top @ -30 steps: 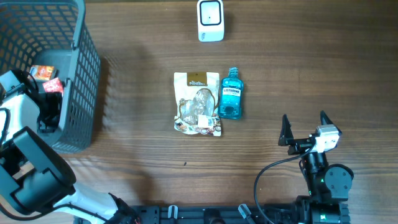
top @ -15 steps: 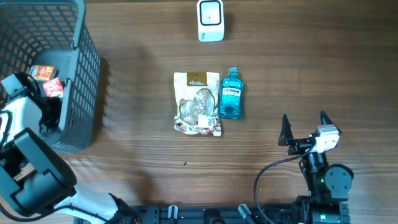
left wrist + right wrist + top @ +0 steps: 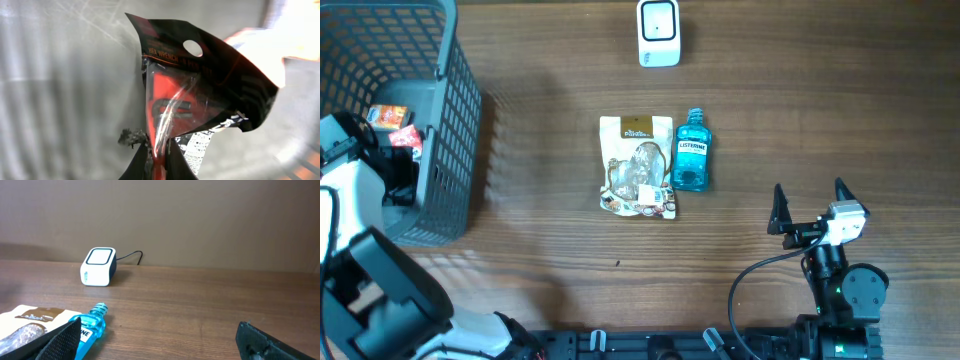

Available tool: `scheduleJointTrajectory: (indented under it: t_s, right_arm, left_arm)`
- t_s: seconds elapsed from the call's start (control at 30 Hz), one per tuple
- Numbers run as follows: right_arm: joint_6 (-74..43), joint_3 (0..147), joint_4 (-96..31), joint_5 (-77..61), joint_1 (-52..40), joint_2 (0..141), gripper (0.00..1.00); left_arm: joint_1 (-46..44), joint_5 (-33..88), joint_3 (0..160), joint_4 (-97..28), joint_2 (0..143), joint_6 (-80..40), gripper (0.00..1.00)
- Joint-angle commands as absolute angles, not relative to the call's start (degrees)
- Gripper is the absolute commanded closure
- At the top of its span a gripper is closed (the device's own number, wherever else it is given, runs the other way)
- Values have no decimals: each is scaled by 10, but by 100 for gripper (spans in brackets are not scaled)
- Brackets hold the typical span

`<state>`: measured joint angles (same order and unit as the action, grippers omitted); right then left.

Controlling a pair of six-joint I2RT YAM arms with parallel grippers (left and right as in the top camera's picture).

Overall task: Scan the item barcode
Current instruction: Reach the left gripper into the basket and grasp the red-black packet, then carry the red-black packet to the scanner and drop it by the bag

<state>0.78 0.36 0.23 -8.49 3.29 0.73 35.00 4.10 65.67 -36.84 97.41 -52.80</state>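
The wooden table (image 3: 570, 250) filled the overhead frame, and the grey basket (image 3: 455, 110) took up its upper left corner. At centre frame the snack pouch (image 3: 637, 165) lay flat with the blue mouthwash bottle (image 3: 690, 150) touching its right edge. The white scanner (image 3: 659, 33) stood at top centre, well apart from the basket.

Your item was the black and red hex wrench package (image 3: 200, 90). It sat inside the basket near the right wall, and in the wrist view it filled the middle of the frame.

Your left gripper (image 3: 157, 161) was pressed together on that package, pinching only the clear film along its lower left edge. Your right gripper (image 3: 809, 197) sat at lower right, spread wide and holding nothing.

I judged the grip to be the main risk. It caught thin, glossy film near one corner, so the package could swing or slide out as you lifted. The basket wall stood close, and a hanging corner could snag on the mesh and get pulled loose.

The white printed label (image 3: 197, 147) lay just right of your fingers. I could not tell whether it carried the barcode. If it did, a tilted package might have shown the scanner the wrong face, or the fingers might have shaded the code.
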Motion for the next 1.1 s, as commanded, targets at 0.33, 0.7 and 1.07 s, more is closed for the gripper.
scheduleJointTrajectory:
  t_s: [0.33,0.7,1.07]
  right_arm:
    - [13,3,4,-81,31,6,0]
    - [13,3,4,-81,31,6,0]
    - [13,3,4,-81,31,6,0]
  left_arm:
    - [352,118,653,-296,714,-527,96]
    - [251,191,653,-208,484,-559,96]
    - [-123,197,653,-228,612,-558,96]
